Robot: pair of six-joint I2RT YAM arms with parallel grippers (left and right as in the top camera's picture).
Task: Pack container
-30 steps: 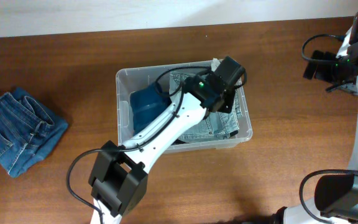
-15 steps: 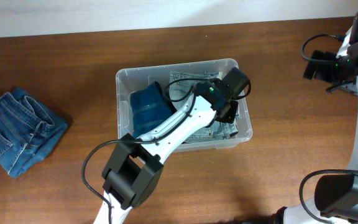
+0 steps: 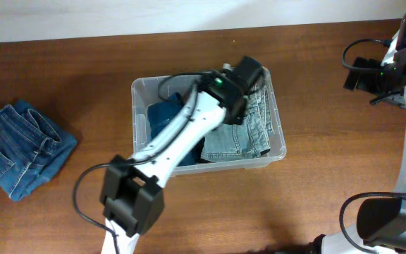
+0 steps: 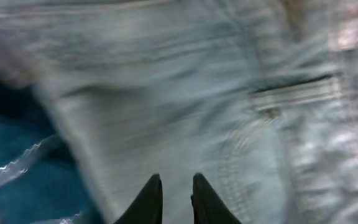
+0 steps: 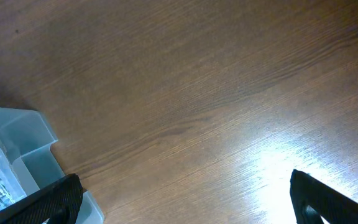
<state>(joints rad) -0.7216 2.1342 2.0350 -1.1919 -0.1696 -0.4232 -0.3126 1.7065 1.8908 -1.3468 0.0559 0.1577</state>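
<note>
The clear plastic container (image 3: pixel 138 92) stands mid-table. Inside lie a dark blue garment (image 3: pixel 162 116) on the left and folded light-blue jeans (image 3: pixel 249 130) on the right. My left gripper (image 3: pixel 249 70) hovers over the container's right part. In the left wrist view its fingers (image 4: pixel 174 190) are nearly together with nothing between them, just above the light jeans (image 4: pixel 185 93); the dark garment (image 4: pixel 17 162) shows at the left. My right gripper (image 5: pixel 179 199) is wide open and empty over bare wood, with the container's corner (image 5: pixel 17 143) at its left.
A second pair of folded darker blue jeans (image 3: pixel 23 144) lies on the table at the far left. The right arm (image 3: pixel 372 70) is raised at the far right edge. The table is brown wood (image 5: pixel 197 81).
My left gripper has moved from the container's right side toward its middle. The light jeans now show more fully, lying flat in the container. The right arm has not moved.
</note>
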